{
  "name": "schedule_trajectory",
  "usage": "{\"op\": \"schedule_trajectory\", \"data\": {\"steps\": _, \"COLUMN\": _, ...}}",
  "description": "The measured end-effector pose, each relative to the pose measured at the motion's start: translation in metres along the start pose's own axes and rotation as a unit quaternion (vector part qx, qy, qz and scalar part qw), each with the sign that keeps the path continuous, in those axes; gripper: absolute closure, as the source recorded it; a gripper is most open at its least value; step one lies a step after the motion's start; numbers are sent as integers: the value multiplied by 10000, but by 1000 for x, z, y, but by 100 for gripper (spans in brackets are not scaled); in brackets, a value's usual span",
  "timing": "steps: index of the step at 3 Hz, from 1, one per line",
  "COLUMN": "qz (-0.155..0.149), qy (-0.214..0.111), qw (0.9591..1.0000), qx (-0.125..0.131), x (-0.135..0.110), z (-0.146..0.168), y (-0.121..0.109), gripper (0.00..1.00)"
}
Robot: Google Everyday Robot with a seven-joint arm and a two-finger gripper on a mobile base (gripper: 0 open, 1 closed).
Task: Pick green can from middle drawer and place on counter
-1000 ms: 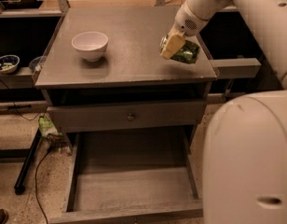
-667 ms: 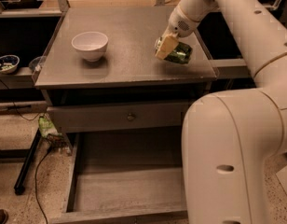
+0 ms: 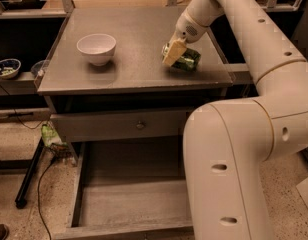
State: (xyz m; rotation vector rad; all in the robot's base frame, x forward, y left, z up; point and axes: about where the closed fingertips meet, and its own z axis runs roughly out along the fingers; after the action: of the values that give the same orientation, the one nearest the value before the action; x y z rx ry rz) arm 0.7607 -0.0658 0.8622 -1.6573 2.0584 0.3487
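Note:
The green can [image 3: 188, 60] lies tilted on its side at the right part of the counter [image 3: 134, 29], touching or just above the surface. My gripper [image 3: 175, 54] reaches down from the upper right and is shut on the can, with one cream finger [image 3: 172, 53] covering its left end. Below the counter the middle drawer [image 3: 129, 204] stands pulled out, and the floor that shows is bare. My arm hides the drawer's right side.
A white bowl [image 3: 96, 48] stands on the counter's left half. A closed drawer front with a round knob [image 3: 139, 125] sits above the open drawer. A side shelf at the left holds a small patterned bowl [image 3: 7, 68]. A cable [image 3: 41, 184] runs over the floor.
The gripper, with the can in it, has moved a little to the left and down toward the counter surface. The arm's big link has moved left, showing more floor at the lower right.

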Motion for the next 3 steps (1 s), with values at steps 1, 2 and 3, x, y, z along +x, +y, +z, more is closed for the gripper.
{"op": "schedule_trajectory", "data": {"steps": 1, "qz": -17, "qy": -21, "qw": 9999, "qx": -160, "x": -1, "z": 11, "y": 2, "gripper": 100}}
{"op": "schedule_trajectory", "data": {"steps": 2, "qz": -47, "qy": -33, "qw": 9996, "qx": -270, "x": -2, "z": 18, "y": 4, "gripper": 100}}
{"op": "schedule_trajectory", "data": {"steps": 3, "qz": -165, "qy": -73, "qw": 9994, "qx": -311, "x": -5, "z": 22, "y": 4, "gripper": 100}}
